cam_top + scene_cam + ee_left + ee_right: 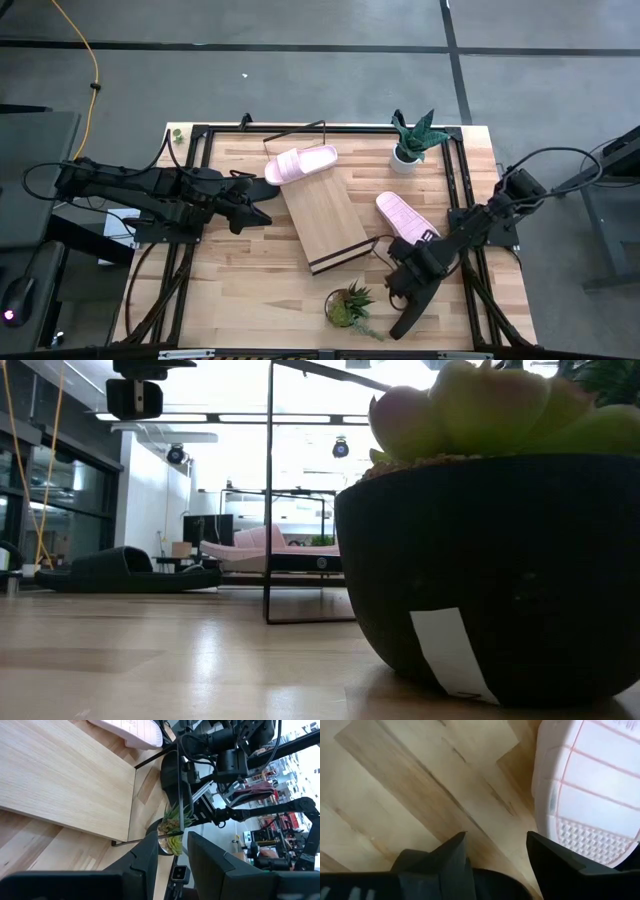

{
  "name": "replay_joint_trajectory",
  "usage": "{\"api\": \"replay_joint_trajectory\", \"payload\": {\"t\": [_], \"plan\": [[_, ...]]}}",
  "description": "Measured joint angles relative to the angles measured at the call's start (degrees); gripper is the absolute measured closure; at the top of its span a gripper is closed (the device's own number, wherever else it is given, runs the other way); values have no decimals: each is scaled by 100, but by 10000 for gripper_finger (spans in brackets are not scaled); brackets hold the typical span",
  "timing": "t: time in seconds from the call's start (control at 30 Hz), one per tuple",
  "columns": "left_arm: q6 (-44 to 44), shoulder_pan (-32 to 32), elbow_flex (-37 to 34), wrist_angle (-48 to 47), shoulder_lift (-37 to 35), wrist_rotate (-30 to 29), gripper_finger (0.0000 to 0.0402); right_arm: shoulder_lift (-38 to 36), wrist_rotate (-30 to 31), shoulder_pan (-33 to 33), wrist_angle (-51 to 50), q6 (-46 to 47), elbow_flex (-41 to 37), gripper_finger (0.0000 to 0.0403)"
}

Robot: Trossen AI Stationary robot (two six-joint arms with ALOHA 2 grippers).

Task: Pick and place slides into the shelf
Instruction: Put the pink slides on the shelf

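Slides: high view shows one pink slide [301, 163] lying across the far end of the shelf [318, 213], and a second pink slide [406, 217] flat on the table [230, 290], just right of the shelf. Its long axis runs diagonally, from far-left to near-right. Right gripper [398, 275] sits just near of that slide's near end, so the slide lies ahead of it, away from the robot; right arm is clearly the nearer one. Left gripper [262, 214] hovers at the shelf's left edge, waiting. A dark shape [412, 312] lies on the table near the right arm, possibly a black slide, hard to tell here. Potted plant [414, 140] far right, another plant [349, 305] at the near edge.

Low view: plant pot [490, 580] fills the right side; a black slide [125, 571] lies on the table at left, a pink slide [255, 544] on the shelf behind the wire frame [270, 490]. No grippers readable.

Left wrist view: left fingers [145, 857] stand a modest gap apart, nothing between them; shelf board [60, 775] and pink slide [131, 730] ahead.

Right wrist view: right fingers [447, 857] are spread and empty above the black slide's end; the pink slide's sole [590, 790] lies just ahead and to one side, not between the fingers.
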Motion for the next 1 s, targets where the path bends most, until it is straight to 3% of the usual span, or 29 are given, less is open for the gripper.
{"api": "replay_joint_trajectory", "payload": {"t": [0.2,0.57,1.0], "plan": [[9,0,0,-62,0,-1,307,0,-2,105,-274,356,0,161],[19,-2,0,-299,2,197,307,53,628,244,-860,637,-7,157],[19,-2,0,-306,2,454,307,1151,606,244,-1021,201,-13,157]]}}
